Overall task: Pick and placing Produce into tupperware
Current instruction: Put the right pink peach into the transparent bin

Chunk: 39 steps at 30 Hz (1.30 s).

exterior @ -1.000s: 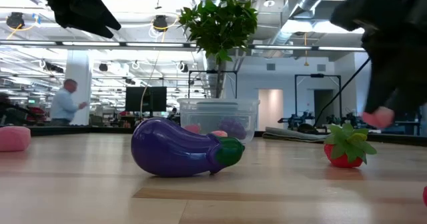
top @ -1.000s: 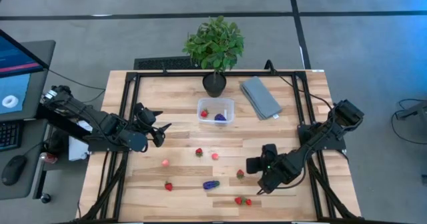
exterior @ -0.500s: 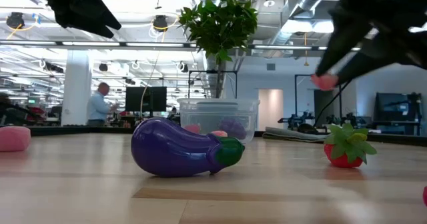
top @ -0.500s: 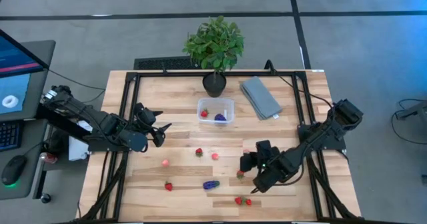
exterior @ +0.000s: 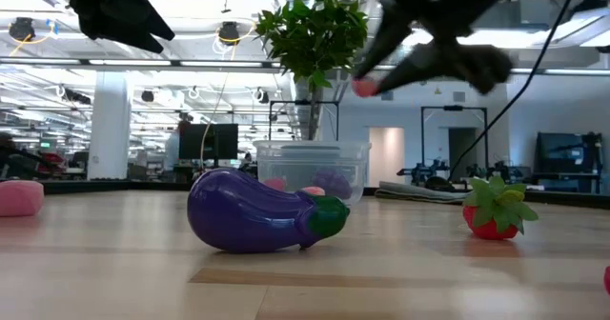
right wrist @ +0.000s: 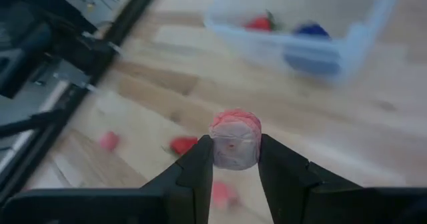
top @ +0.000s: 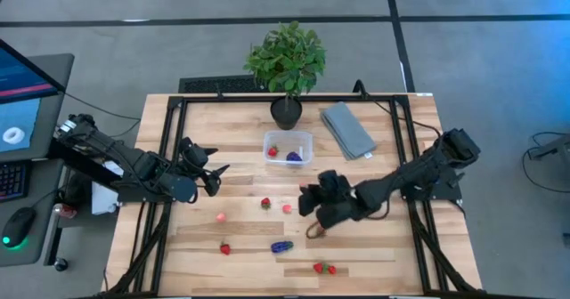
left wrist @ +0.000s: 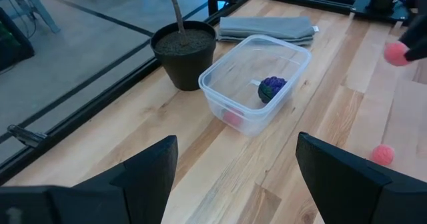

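Transport underway: the right gripper (right wrist: pixel 235 159) is clamped on a pinkish-red round toy fruit (right wrist: pixel 235 139), fingers squeezing it from both sides, and over the last second that arm has swung from the near right part of the table toward the middle, so in the high view the right gripper (top: pixel 309 197) now sits just short of the small clear plastic rectangular tub (top: pixel 305 139). In the low view the pink piece (exterior: pixel 364 88) has gone from low by the near strawberry to high, off the wood and above tub-rim level. The tub itself has not moved; it stands just in front of the black plant pot (top: pixel 286 112), with the folded grey cloth (top: pixel 346 128) beside it, and already holds a red strawberry (top: pixel 272 151) and a dark purple grape bunch (left wrist: pixel 271 87). The left gripper (top: pixel 214 173) waits, unchanged, at the left side of the table with its fingers spread wide and nothing between them. My read: pick is done for this piece, carry is mostly done, what's left is getting over the tub opening and letting go. Risk looks like releasing short, since the gripper is near the tub, not over it. Produce still loose on the light wooden table (top: pixel 383 254): a purple toy eggplant (top: pixel 281 246), several strawberries such as the pair near the front edge (top: pixel 323 268), and a pink piece on the left (top: pixel 221 217), so the task is far from finished.
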Motion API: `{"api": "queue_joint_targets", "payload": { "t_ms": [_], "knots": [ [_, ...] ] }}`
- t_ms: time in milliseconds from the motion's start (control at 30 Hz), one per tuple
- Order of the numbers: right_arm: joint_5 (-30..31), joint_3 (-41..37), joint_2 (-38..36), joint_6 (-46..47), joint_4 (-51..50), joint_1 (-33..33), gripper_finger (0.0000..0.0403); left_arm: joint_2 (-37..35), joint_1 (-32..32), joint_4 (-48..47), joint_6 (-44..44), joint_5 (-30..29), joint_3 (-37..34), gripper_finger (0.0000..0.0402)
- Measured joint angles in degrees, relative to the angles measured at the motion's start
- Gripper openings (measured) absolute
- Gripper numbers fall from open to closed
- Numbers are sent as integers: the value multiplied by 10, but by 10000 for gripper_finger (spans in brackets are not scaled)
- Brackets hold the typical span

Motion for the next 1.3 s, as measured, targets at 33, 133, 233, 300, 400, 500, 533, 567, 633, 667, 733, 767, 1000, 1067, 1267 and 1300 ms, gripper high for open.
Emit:
{"api": "queue_joint_targets", "payload": {
  "t_ms": [33, 133, 233, 300, 400, 500, 533, 567, 633, 667, 733, 767, 1000, 1067, 1267, 1300],
  "knots": [
    [-3, 0, 0, -23, 17, -10, 134, 0, 0, 0, 0, 0, 0, 294],
    [-25, 0, 0, -84, 60, -41, 134, 0, 0, 0, 0, 2, 0, 294],
    [-56, 0, 0, -134, 95, -73, 134, 0, 0, 0, 0, 5, 0, 294],
    [-78, 0, 0, -160, 113, -94, 134, 0, 0, 0, 0, 5, 0, 294],
    [-110, 0, 0, -191, 130, -125, 134, 0, 0, 0, 0, 5, 0, 294],
    [-141, 0, 0, -217, 140, -155, 134, 0, 0, 0, 0, 5, 0, 294],
    [-151, 0, 0, -224, 140, -164, 134, 0, 0, 0, 0, 5, 0, 294],
    [-161, 0, 0, -231, 140, -175, 134, 0, 0, 0, 0, 5, 0, 294],
    [-183, 0, 0, -244, 140, -195, 134, 0, 0, 0, 0, 5, 0, 294],
    [-194, 0, 0, -252, 140, -206, 134, 0, 0, 0, 0, 5, 0, 294],
    [-215, 0, 0, -264, 140, -226, 134, 0, 0, 0, 0, 5, 0, 294],
    [-225, 0, 0, -270, 140, -237, 134, 0, 0, 0, 0, 5, 0, 294],
    [-301, 0, 0, -302, 137, -304, 133, 0, 0, 0, -2, 5, 0, 294],
    [-319, 0, 0, -313, 134, -317, 133, 0, 0, 0, -5, 4, 0, 294],
    [-348, 0, 0, -347, 107, -339, 134, 0, 0, 0, -10, 1, 0, 294],
    [-349, 0, 0, -353, 100, -340, 133, 0, 0, 0, -10, 0, 0, 294]
  ]
}}
